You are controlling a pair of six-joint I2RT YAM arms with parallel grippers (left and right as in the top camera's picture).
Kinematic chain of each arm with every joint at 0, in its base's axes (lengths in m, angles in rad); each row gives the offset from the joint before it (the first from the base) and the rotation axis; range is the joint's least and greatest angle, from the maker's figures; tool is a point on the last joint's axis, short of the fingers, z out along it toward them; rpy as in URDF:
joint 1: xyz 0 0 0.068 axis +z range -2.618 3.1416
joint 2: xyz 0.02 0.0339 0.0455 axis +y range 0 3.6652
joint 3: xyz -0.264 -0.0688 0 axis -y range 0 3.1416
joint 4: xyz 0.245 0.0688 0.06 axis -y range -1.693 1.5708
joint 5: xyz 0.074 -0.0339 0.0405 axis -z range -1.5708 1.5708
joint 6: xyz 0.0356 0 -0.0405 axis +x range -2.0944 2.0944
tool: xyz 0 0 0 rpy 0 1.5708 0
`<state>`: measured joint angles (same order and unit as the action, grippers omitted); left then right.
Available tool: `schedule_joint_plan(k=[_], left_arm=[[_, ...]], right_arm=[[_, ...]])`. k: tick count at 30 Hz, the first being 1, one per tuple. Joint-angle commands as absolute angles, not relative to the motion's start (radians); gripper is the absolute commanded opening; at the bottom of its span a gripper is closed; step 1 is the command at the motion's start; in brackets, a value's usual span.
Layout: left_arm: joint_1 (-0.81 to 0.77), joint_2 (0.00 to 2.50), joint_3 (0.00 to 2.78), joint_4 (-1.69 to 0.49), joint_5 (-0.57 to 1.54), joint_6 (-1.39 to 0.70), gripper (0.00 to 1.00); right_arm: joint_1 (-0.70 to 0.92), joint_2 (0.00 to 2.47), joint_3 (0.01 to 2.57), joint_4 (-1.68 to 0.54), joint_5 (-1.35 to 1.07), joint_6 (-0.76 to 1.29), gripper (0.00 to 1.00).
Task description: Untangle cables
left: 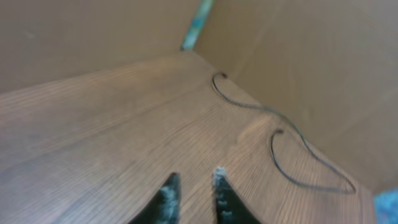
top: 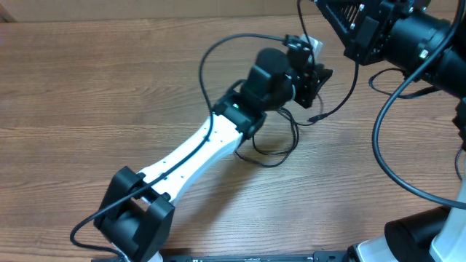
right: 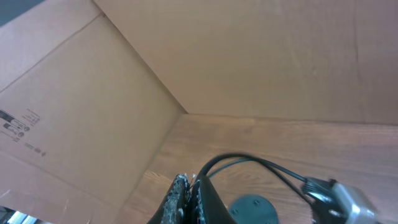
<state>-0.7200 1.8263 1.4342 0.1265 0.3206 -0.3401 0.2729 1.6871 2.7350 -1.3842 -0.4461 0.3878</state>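
Wooden bench (top: 87,87), seen from overhead: your left arm (top: 196,149) reaches from the near-left corner toward the middle of the far edge. The cables (top: 273,153) lie looped on the wood just beside its wrist, with one plug end (top: 314,117) pointing toward the left edge. The left gripper (top: 319,76) sits just beyond that plug, toward the far edge. The right arm (top: 408,36) hangs over the far-right corner.

In your left wrist view the fingers (left: 166,200) stand a narrow gap apart with nothing between them. More of the cables winds along the foot of the cardboard wall (left: 323,74) (the picture is rather blurred).

In your right wrist view the right gripper (right: 191,183) has its fingers pressed almost together. One black strand arcs out from the tips toward the left gripper — it looks pinched there.
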Motion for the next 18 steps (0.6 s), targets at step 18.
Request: schedule_joint_plan(k=[18], left_arm=[[-0.594,1.581,1.457,-0.381,0.335,-0.201,0.04]], right_arm=[[-0.032,1.889,2.755,-1.543,-0.061,0.332,0.04]])
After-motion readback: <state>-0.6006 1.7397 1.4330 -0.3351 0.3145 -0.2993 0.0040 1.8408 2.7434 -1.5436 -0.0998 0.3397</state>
